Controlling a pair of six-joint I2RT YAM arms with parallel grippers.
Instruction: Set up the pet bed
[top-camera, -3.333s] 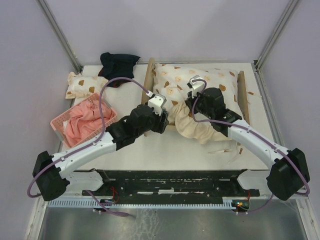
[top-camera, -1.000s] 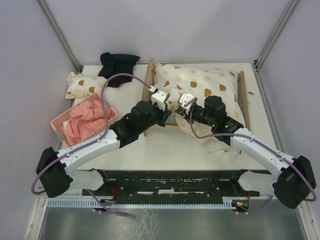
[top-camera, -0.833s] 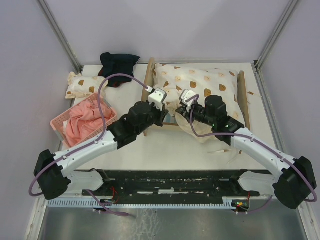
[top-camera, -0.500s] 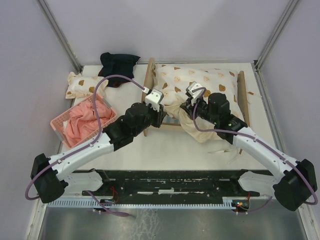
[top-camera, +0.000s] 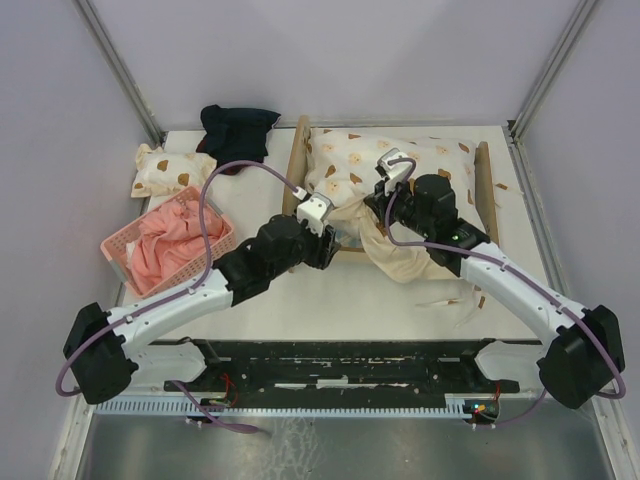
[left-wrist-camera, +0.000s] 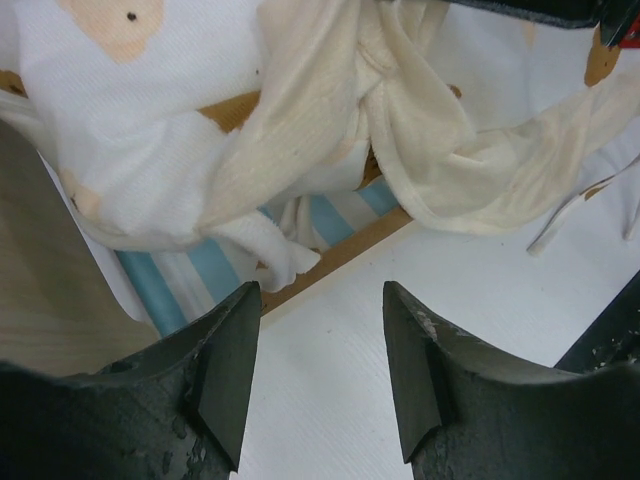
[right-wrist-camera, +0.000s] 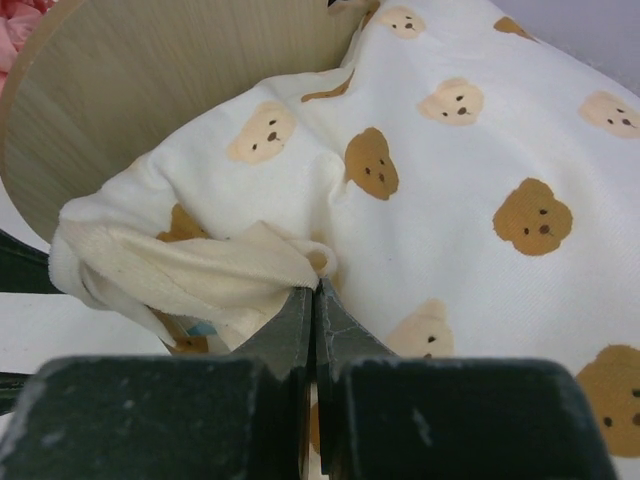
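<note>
Left tool (left-wrist-camera: 318, 325): jaws now stand apart with nothing between them. A second ago they were shut at the near edge of the quilt (top-camera: 400, 158); the cloth has been let go and the tool is held well above the surface (top-camera: 330, 300), just beside the bed's near rail.

Right tool (right-wrist-camera: 313, 300): fingers together, clamped on a cream fold of the quilt, and carried a little further over the bed than a second ago.

Pet bed (top-camera: 296, 165): at the far middle of the surface, headboard (right-wrist-camera: 150, 90) to the left. Its striped mattress (left-wrist-camera: 325, 218) shows under bunched cloth, which spills over the near rail.

Judgement: the quilt is held by one tool only; spreading it flat is not yet done.
</note>
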